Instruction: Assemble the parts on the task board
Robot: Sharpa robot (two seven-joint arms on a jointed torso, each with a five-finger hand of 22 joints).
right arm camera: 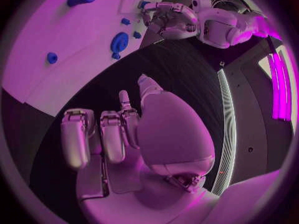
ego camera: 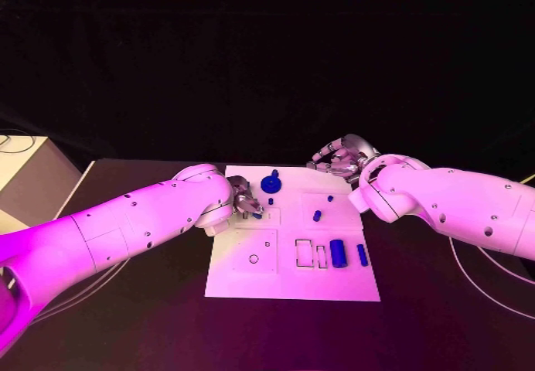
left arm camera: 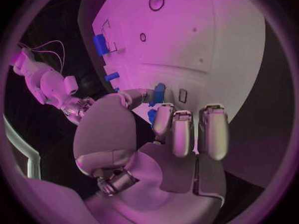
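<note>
Holding: left hand [ego camera: 243, 202] fingers [left arm camera: 163, 119] pinch a small blue part [left arm camera: 158, 92] at board's [ego camera: 290, 282] 10 o'clock.
Right hand [ego camera: 343, 158]: fingers apart, empty, at 1 o'clock.
Feel: light, hard, likely slippery; grip its sides.

The task board [ego camera: 292, 270] is looking like smooth matt plastic, the blue parts [ego camera: 338, 253] on it likewise smooth. The table [ego camera: 134, 325] is showing a dark matt top. Both arms [ego camera: 111, 232] are gleaming as glossy moulded shells.

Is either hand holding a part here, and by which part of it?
Left hand pinches a small blue part by its sides. Right hand holds nothing.
</note>
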